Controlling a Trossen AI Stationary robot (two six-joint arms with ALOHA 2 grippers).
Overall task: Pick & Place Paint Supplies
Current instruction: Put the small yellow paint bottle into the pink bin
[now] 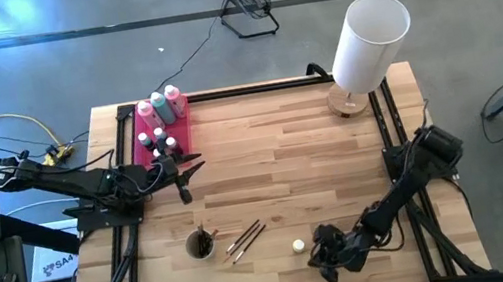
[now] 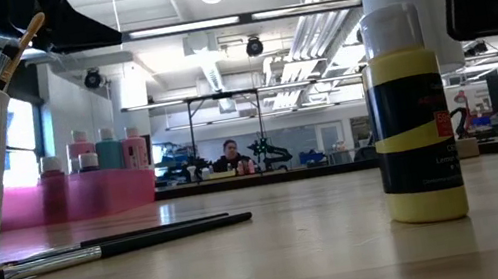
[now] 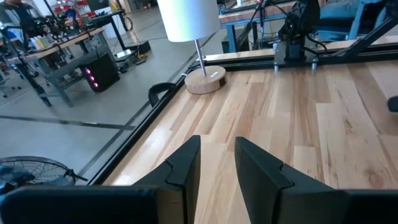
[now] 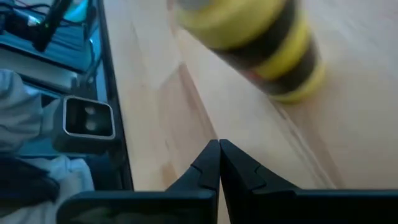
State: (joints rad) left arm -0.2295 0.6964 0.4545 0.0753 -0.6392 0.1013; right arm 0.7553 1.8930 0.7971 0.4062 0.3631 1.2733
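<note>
**Yellow bottle right next to the right pincer, nothing grabbed yet**

The right pincer [image 1: 330, 262] is down low at the near edge of the counter [image 1: 314, 151], fingers pressed together on nothing. The little yellow paint bottle [image 1: 298, 246] stands upright just beside it, a bit further in over the counter and toward the left arm's side. Its long axis is vertical, white cap up, so I'd guess the pincer has to spread first and come at it from the side. The right arm is clearly the nearer one for this.

The left pincer [image 1: 188, 171] hovers right by the pink tray [image 1: 144, 146], fingers a little apart and holding nothing.

Containers: the tray holds two pink bottles [image 1: 144, 110] and a teal bottle [image 1: 158, 102] at the end far from the left pincer, plus a few tiny paint pots [image 1: 159, 135] nearer it. The white cup [image 1: 200, 244] has at least one brush standing in it, and two loose brushes [image 1: 245, 239] lie flat between cup and yellow bottle.
</note>
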